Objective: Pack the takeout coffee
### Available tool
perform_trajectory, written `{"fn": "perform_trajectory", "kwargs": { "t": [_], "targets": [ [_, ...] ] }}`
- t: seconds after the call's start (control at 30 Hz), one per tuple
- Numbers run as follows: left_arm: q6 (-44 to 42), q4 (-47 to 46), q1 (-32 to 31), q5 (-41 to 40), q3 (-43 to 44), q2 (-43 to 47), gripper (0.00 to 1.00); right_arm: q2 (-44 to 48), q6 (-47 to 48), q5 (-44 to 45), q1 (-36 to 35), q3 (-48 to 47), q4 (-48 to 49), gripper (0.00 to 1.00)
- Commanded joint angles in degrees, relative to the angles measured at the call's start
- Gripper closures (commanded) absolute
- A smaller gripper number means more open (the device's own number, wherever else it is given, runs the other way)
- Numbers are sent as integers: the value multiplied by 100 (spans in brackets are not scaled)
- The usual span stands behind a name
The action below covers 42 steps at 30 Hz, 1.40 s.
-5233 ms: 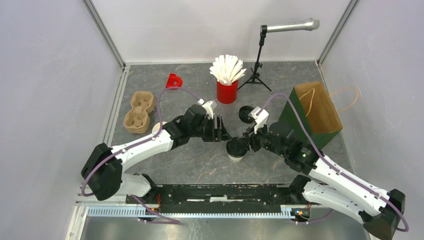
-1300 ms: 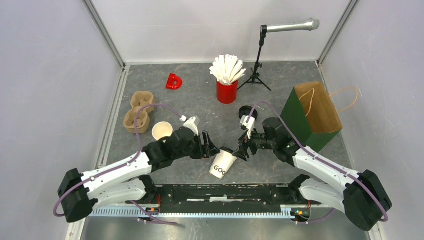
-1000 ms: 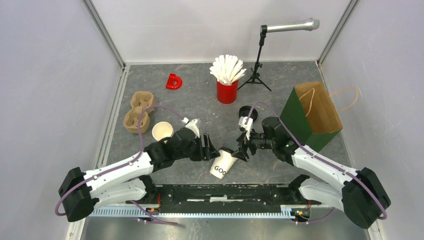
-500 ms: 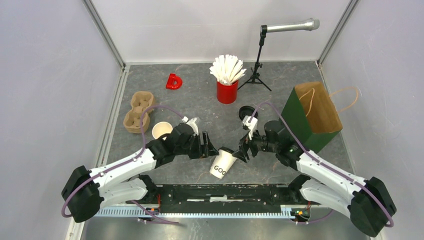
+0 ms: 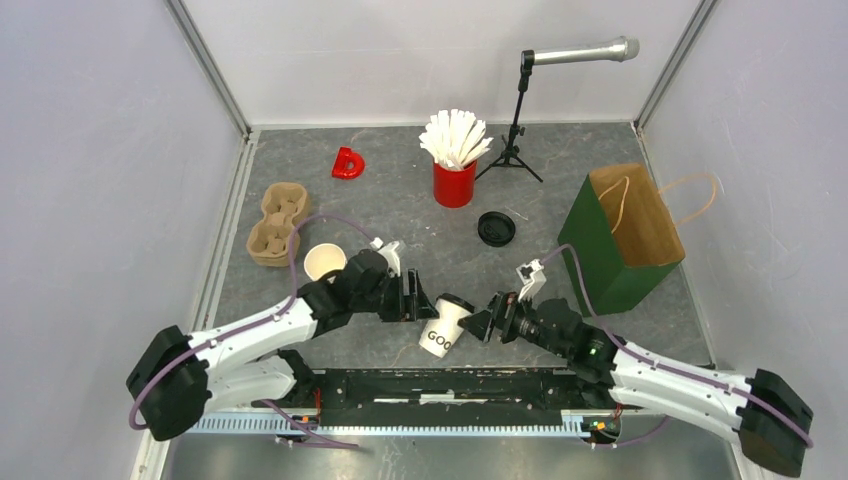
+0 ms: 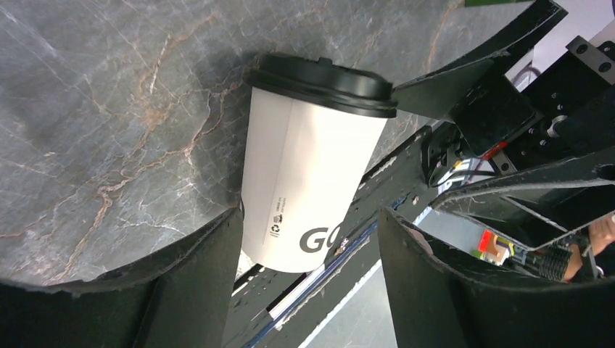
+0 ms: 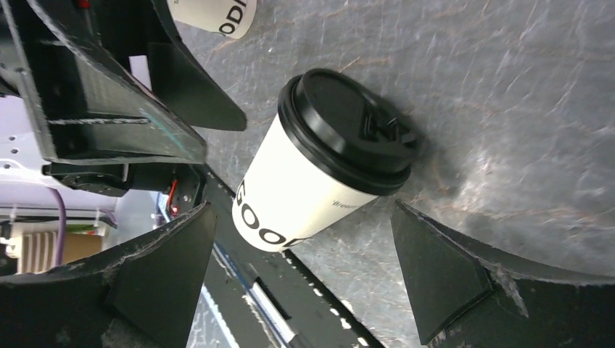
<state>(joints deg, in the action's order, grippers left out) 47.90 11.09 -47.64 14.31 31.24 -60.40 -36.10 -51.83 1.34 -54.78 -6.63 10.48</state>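
Coffee cup (image 5: 447, 322), white with its black lid (image 7: 347, 130) pressed on and dark lettering on its side, lies on its side on the grey marbled table (image 5: 400, 200), close to the near edge and between the two arms; left gripper (image 5: 412, 298) sits just to the left of this lidded cup with its jaws apart around it; in the left wrist view one finger (image 6: 196, 268) lies against or just beside the cup's lower wall while the other finger stands clear of it, so nothing is clamped; right gripper (image 5: 480, 325) sits just to the right of the lidded cup, jaws spread wide, both fingers clear of it; second cup (image 5: 323, 262), lidless with its cream inside showing, stands well to the left of the lidded cup; loose black lid (image 5: 495, 228) lies beyond it and slightly right; brown pulp carrier (image 5: 279, 223) rests far left of it, past the open cup; red cup of white sticks (image 5: 454, 183) stands well behind it; paper bag (image 5: 622, 240) stands well to its right.
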Motion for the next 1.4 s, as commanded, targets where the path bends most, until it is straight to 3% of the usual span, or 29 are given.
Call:
{"fn": "perform_trajectory", "kwargs": {
  "t": [0.0,0.27,0.63,0.8,0.93,1.17,1.37],
  "targets": [
    [329,-1022,18,498,-473,-166,28,-319,-1230,1124,-541,148,677,2],
    [602,-1562,18,559,-867,-165,37,-994,-1967,2333,-1380,-87,345,2],
    [1196,-2838,18,821,-1387,-396,56,-1919,-1871,2028,-1439,19,1735,2],
    [1294,-2992,18,805,-1450,-414,58,-2106,-1792,2032,-1447,49,2006,4],
    [1308,-2610,26,501,-1385,-72,56,-2248,-1644,2112,-1440,-59,1841,6],
    [861,-877,242,-271,-868,790,47,-2513,-1594,2128,-1438,-90,1799,9],
    [665,-495,632,-149,-710,998,44,-2634,-1386,2096,-1437,149,2560,18]
  ]
}}
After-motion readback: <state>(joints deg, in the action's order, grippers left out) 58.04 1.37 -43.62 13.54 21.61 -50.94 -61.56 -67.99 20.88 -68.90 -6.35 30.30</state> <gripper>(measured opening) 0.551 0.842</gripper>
